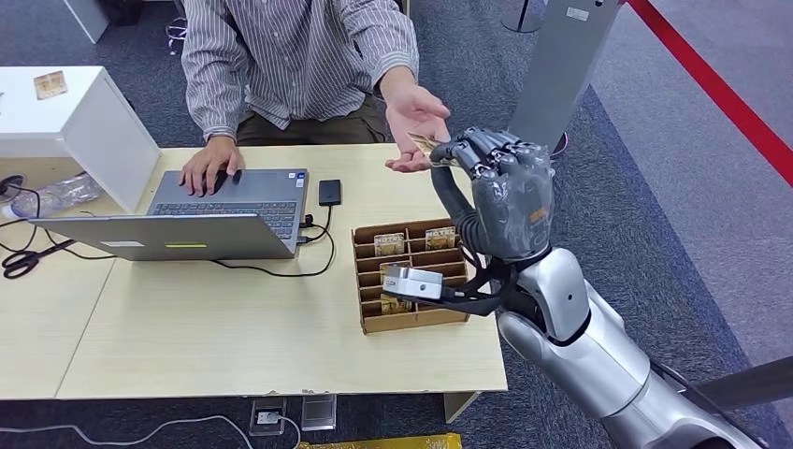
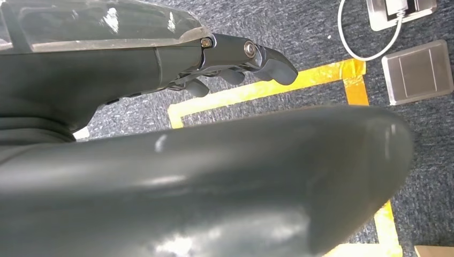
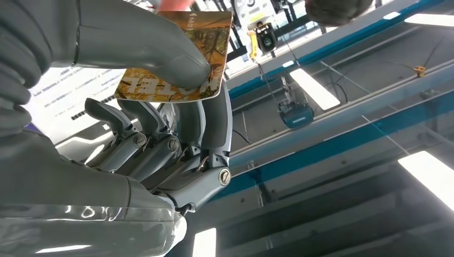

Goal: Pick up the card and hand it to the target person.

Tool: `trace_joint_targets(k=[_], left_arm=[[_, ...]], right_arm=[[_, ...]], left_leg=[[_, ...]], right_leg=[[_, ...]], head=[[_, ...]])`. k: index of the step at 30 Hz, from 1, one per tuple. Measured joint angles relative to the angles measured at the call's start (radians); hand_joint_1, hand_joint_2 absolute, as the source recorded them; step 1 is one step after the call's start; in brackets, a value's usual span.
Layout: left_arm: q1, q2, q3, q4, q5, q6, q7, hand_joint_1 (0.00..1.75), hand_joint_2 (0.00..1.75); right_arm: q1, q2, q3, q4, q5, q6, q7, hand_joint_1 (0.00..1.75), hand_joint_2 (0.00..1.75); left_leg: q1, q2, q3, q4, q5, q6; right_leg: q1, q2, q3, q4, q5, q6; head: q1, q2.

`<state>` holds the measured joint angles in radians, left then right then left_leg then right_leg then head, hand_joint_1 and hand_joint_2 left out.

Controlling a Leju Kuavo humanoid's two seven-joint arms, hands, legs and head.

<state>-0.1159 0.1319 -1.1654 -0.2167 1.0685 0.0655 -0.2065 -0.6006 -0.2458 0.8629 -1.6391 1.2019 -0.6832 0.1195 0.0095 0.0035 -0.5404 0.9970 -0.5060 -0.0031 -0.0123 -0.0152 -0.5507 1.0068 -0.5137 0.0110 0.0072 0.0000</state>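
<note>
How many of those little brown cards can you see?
6, maybe more hidden: one in the right hand, four in the cardboard box at, one on the white stand.

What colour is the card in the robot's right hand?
Orange-brown with a leafy pattern; the card shows best in the right wrist view.

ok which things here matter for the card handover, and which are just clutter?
Job:
card, pinched in right hand
person's open palm, beside the card
card box on table

Clutter:
laptop
black drive
scissors
white box
</note>
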Motion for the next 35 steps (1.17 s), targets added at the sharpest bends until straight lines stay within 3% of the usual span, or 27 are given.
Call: trace_joint_targets(k=[10,12,14,16,26,30,35], left_arm=[[0.0,-0.001,-0.009,0.0,0.001,0.0,0.0,0.0,0.0],[0.001,-0.002,-0.009,0.0,0.002,-0.001,-0.002,0.0,0.87],[0.002,-0.002,-0.009,0.0,0.004,-0.005,-0.004,0.0,0.87],[0.002,-0.002,-0.01,0.0,0.004,-0.011,-0.013,0.0,0.0],[0.005,-0.002,-0.01,0.0,0.021,-0.008,-0.033,0.0,0.0],[0.006,-0.002,-0.01,0.0,0.031,-0.001,-0.024,0.0,0.0],[0.008,-0.002,-0.01,0.0,0.053,0.005,-0.016,0.0,0.0]], right_arm=[[0.007,0.03,0.001,0.059,-0.015,-0.001,-0.015,1.69,1.75],[0.007,0.035,0.004,0.07,-0.027,-0.001,-0.018,0.85,1.75],[0.007,0.041,0.009,0.083,-0.041,-0.001,-0.024,0.0,1.75],[0.007,0.047,0.013,0.095,-0.051,-0.002,-0.032,0.0,1.75],[0.013,0.07,0.017,0.136,-0.151,-0.002,-0.059,0.0,1.75],[0.02,0.07,0.017,0.139,-0.318,0.002,-0.064,0.0,1.75],[0.051,0.064,0.015,0.128,-0.623,0.064,-0.116,0.0,1.75]], left_leg=[[0.0,0.0,0.0,0.0,0.0,0.0],[0.0,0.0,0.0,0.0,0.0,0.0],[0.0,0.0,0.0,0.0,0.0,0.0],[0.0,0.0,0.0,0.0,0.0,0.0],[0.0,0.0,0.0,0.0,0.0,0.0],[0.0,0.0,0.0,0.0,0.0,0.0],[0.0,0.0,0.0,0.0,0.0,0.0]], right_leg=[[0.0,0.0,0.0,0.0,0.0,0.0],[0.0,0.0,0.0,0.0,0.0,0.0],[0.0,0.0,0.0,0.0,0.0,0.0],[0.0,0.0,0.0,0.0,0.0,0.0],[0.0,0.0,0.0,0.0,0.0,0.0],[0.0,0.0,0.0,0.0,0.0,0.0],[0.0,0.0,0.0,0.0,0.0,0.0]], head=[[0.001,0.0],[0.001,0.0],[0.001,0.0],[0.0,0.0],[0.001,0.0],[0.001,0.0],[0.0,0.0]])
